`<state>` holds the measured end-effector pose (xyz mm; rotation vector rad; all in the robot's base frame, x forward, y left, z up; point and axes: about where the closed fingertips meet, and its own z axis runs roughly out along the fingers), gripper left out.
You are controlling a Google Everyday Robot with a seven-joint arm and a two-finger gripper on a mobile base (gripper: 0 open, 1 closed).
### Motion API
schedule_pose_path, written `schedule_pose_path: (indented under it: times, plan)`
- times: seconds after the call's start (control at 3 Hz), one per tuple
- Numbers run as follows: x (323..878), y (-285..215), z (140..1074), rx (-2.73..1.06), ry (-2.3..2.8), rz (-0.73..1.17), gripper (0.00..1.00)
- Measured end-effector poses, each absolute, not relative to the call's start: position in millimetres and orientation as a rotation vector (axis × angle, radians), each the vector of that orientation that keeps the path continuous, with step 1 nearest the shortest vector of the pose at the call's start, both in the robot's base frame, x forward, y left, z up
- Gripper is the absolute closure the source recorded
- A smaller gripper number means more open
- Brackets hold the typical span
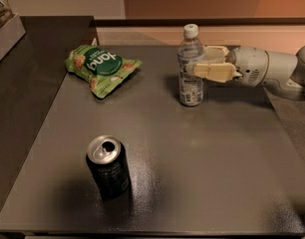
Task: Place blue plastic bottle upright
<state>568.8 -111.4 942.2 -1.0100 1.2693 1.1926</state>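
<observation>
Near far edge, right of centre: bottle upright on worktop, axis vertical; gripper extends from right edge, fingers open beside bottle's middle.

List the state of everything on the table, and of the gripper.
blue plastic bottle: standing upright on the table, white cap on.
gripper: at the bottle's mid-height, reaching in from the right.
black can: upright, top opened.
green snack bag: lying flat, far left.

White rounded arm; cream gripper, right side
</observation>
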Motion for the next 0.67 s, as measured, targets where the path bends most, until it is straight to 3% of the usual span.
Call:
schedule_pose_path:
  times: [0.33, 0.67]
  plan:
    - [568.6, -108.6, 943.1, -1.014, 1.266, 1.196, 0.00]
    - [568.6, -108.5, 943.1, -1.014, 1.266, 1.196, 0.00]
